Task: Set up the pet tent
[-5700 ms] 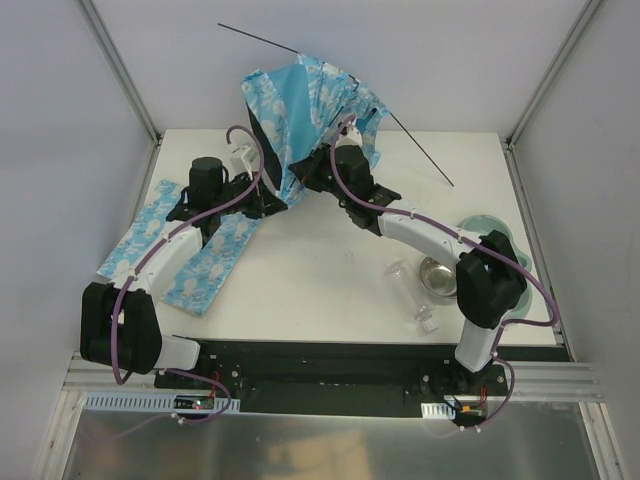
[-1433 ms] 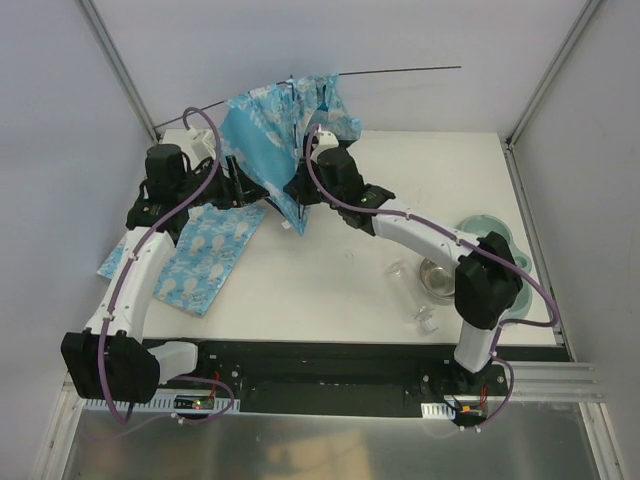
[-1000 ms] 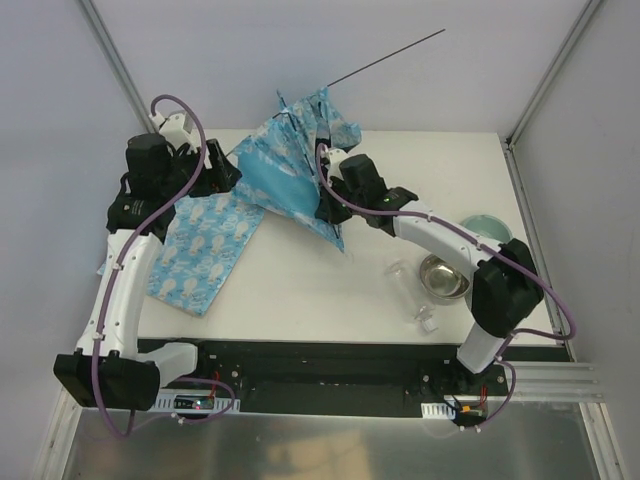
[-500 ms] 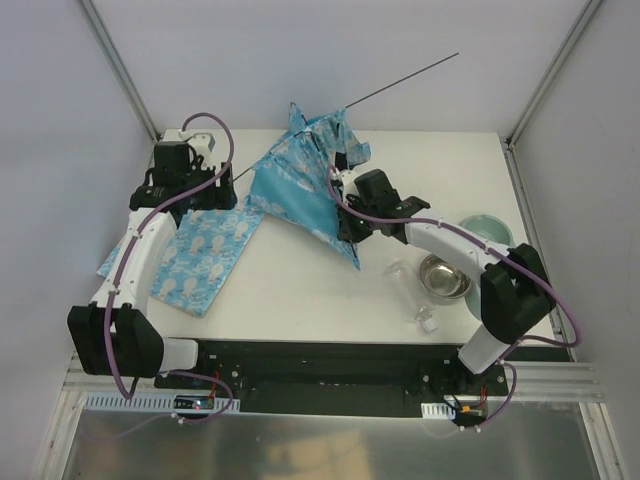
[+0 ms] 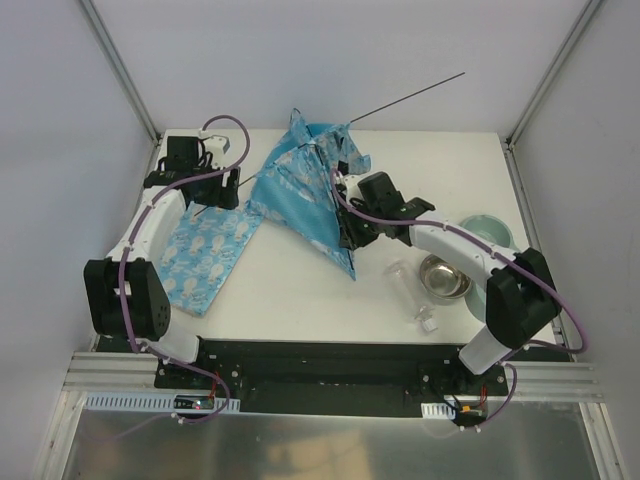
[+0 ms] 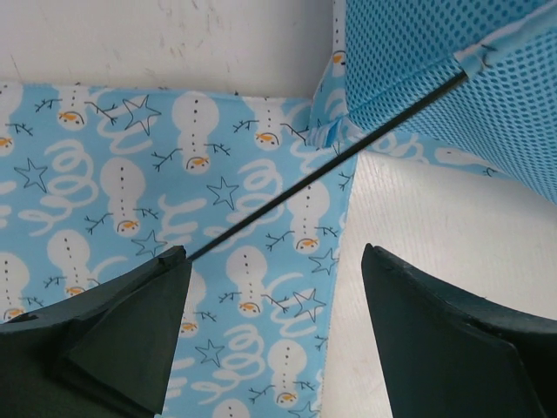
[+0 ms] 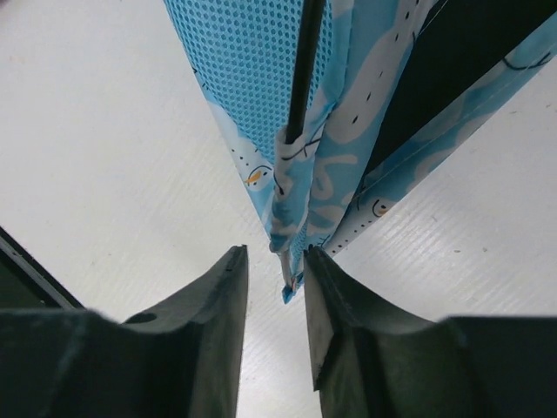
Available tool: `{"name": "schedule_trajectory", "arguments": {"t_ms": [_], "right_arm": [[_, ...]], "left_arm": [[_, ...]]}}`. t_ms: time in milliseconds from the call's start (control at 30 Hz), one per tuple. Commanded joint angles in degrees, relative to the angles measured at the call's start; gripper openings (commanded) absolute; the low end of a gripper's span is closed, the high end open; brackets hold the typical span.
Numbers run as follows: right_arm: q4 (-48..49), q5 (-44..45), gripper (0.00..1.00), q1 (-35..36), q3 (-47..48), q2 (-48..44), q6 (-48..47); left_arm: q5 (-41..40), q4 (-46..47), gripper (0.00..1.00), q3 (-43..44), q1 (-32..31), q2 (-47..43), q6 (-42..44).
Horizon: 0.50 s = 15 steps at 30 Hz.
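The pet tent (image 5: pixel 300 195) lies slumped on the far half of the desk (image 5: pixel 300 300), about midway between the left and right edges. It is not standing. The fabric is gathered into a long wedge that runs from the far edge to a pointed corner near the desk's middle. The cloth is light blue with white snowmen, stars and curls, and the wrist views show a darker turquoise mesh lining. Along one fold a black panel shows.

One thin black long pole (image 5: pixel 410 92) sticks out of the crumpled top and slants up and right, past the far edge. A second pole (image 6: pixel 331 165) comes out of a fabric sleeve at the tent's left side. It crosses above the flat snowman-print mat (image 5: pixel 205 250), which lies by the left edge.

The left pincer (image 6: pixel 270 261) hangs over the mat near the far left corner, spread wide and gripping nothing. The second pole runs on past one fingertip, but I cannot tell if they touch.

The right pincer (image 7: pixel 274 254) is at the tent's pointed near corner, its jaws only narrowly parted. The fabric tip sits between the fingertips, and bare desk shows between the cloth and one finger.

A metal bowl (image 5: pixel 445 277) and a teal dish (image 5: pixel 490 228) sit near the right edge, apart from the tent.
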Motion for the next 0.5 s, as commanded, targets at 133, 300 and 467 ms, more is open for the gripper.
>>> {"name": "schedule_trajectory", "arguments": {"t_ms": [133, 300, 467], "right_arm": [[-0.4, 2.4, 0.57, -0.8, -1.1, -7.2, 2.3], [-0.4, 3.9, 0.61, -1.4, -0.2, -10.2, 4.1], [0.6, 4.2, 0.64, -2.0, 1.9, -13.1, 6.8]], "left_arm": [[1.0, 2.2, 0.81, 7.2, 1.8, 7.7, 3.8], [0.9, 2.4, 0.7, 9.2, 1.9, 11.1, 4.0], [5.3, 2.4, 0.56, 7.8, 1.9, 11.0, 1.7]]}}
